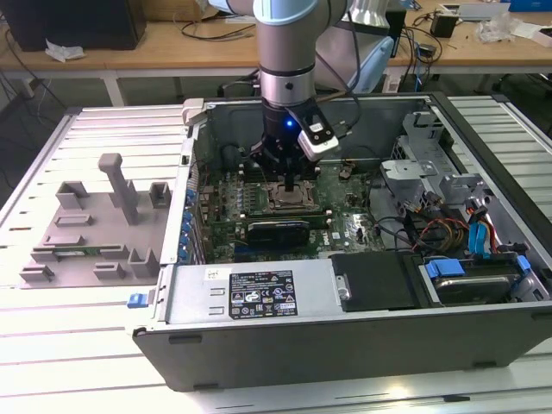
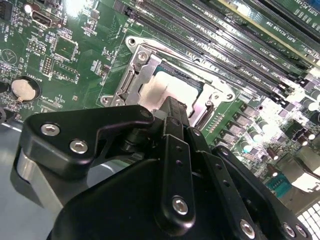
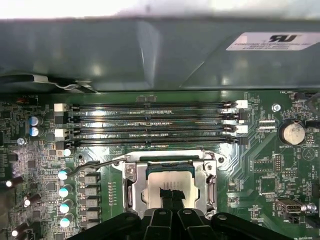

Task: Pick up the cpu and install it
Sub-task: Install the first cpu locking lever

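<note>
Your gripper (image 3: 170, 194) hangs low over the middle of the motherboard (image 1: 345, 220). Its two black fingers (image 3: 163, 196) are pressed together, side by side, with nothing between them. In both wrist views their tips meet the silvery top of the cpu (image 3: 156, 182), either touching it or just above it; you cannot tell which.

The cpu (image 2: 170, 86) lies flat inside the socket frame (image 3: 131, 192), and its edges look square to the frame's metal sides. A thin wire lever (image 3: 100, 164) runs out from one corner of the frame. You cannot tell whether it is latched.

Just beyond the socket is a row of long memory slots (image 3: 150, 125). A round coin battery (image 3: 291, 132) sits well off to one side.

In the exterior view the arm comes straight down into an open computer case (image 1: 345, 345) lying on its side. A grey plastic tray (image 1: 95, 233) with upright blocks rests on the table towards the exterior view's left, close beside the case.

To do this step well, you would probably keep any contact light and straight down on the centre of the chip. A sideways nudge or a tilt could lift one corner off its seat, and hard pressure could damage the contacts beneath. Check that all four edges sit level within the frame.
</note>
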Motion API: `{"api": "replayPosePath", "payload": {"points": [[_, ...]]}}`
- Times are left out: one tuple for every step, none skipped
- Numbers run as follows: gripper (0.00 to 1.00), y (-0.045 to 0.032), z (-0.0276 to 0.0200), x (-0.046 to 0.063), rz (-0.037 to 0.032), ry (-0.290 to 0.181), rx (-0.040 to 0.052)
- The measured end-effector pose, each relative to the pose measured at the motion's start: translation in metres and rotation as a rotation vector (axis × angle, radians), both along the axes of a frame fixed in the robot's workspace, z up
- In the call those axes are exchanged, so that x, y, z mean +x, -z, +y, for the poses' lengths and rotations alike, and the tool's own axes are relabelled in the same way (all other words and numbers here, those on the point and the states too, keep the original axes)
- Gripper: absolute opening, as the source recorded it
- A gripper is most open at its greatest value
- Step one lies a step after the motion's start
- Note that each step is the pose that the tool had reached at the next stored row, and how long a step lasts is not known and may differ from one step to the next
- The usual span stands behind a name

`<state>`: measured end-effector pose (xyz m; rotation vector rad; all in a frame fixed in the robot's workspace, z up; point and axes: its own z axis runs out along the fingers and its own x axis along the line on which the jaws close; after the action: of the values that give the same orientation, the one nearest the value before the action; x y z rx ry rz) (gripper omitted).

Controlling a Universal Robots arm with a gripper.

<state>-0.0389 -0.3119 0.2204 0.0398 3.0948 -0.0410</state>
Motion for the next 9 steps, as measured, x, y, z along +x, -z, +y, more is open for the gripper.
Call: {"api": "replayPosePath", "payload": {"points": [[0.11, -0.0023, 0.0, 0.0, 0.0, 0.0, 0.0], [0.11, -0.0035, 0.0, 0.0, 0.0, 0.0, 0.0], [0.11, -0.0055, 0.0, 0.0, 0.0, 0.0, -0.0001], [0.11, -0.0056, 0.0001, 0.0, -0.0002, 0.0, 0.0002], [0.11, -0.0057, 0.0, 0.0, 0.0, 0.0, 0.0], [0.11, -0.0057, 0.0, 0.0, -0.0001, 0.0, 0.0], [0.11, -0.0058, 0.0, 0.0, 0.0, 0.0, 0.0001], [0.11, -0.0058, 0.0, 0.0, -0.0001, 0.0, 0.0001], [0.11, -0.0058, 0.0, -0.0001, 0.0, 0.0, 0.0]]}}
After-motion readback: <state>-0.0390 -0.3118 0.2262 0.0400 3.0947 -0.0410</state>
